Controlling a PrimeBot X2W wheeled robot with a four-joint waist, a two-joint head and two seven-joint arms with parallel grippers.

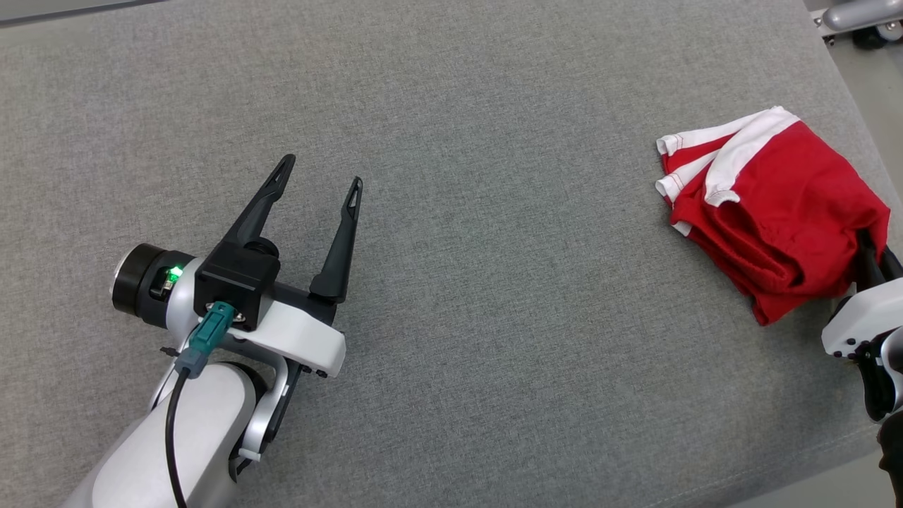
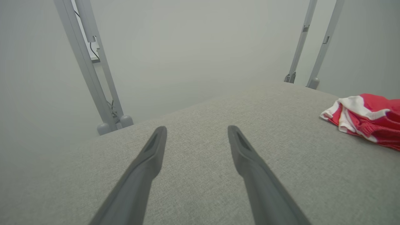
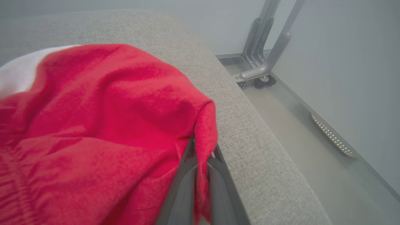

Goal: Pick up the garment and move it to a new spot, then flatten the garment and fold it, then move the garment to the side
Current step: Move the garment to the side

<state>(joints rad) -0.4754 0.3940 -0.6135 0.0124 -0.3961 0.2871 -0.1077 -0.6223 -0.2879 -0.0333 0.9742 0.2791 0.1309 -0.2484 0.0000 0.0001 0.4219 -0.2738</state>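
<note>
The red-and-white garment (image 1: 776, 204) lies at the right edge of the grey worktop (image 1: 494, 317). The right gripper (image 1: 872, 255) has its jaws clamped on the garment's near right corner, while the left gripper (image 1: 321, 173) hovers well apart at the left, jaws apart and empty. Only a thin fold appears gripped, so a sideways pull may release it or drag the garment off the edge.

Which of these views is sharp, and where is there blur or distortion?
Head view: sharp and evenly lit, no glare on the table. Left wrist view: the left gripper looks soft, the wide lens tilts the frame legs. Right wrist view: the right gripper and the near garment are blurred.
</note>
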